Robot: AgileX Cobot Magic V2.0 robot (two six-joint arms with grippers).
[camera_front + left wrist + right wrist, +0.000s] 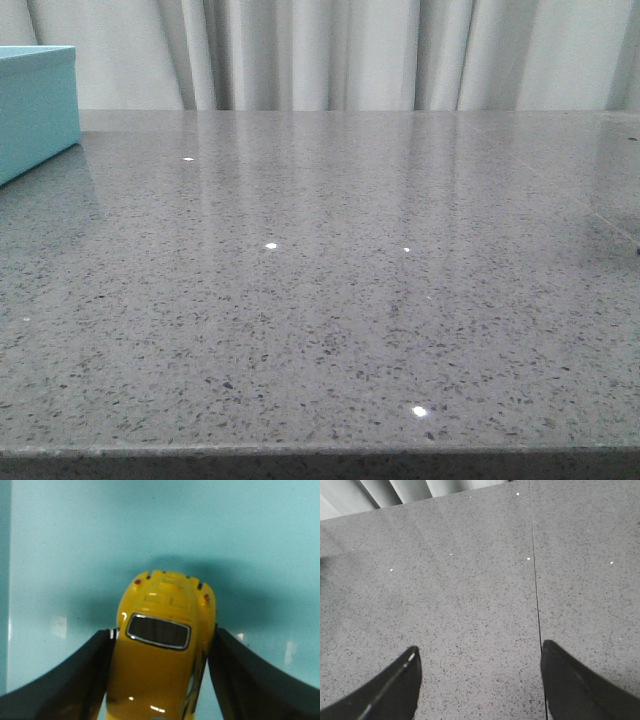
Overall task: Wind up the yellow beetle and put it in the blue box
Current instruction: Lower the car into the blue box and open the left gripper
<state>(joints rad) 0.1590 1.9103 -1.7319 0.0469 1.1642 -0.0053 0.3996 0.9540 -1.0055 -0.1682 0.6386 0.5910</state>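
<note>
The yellow beetle [162, 665] is seen from above in the left wrist view, with its dark rear window and small red tail lights showing. My left gripper [164, 630] is opening around it, one black finger at each side of the body. Behind the car is the flat turquoise inner surface of the blue box [150, 525], on which the car casts a shadow. In the front view only a corner of the blue box [35, 105] shows at the far left edge, and neither arm is seen. My right gripper [480, 647] hangs open over bare table.
The grey speckled stone table [350, 280] stretches to pale curtains [350, 50] at the back. A thin dark seam [535, 580] runs across the table surface under my right gripper.
</note>
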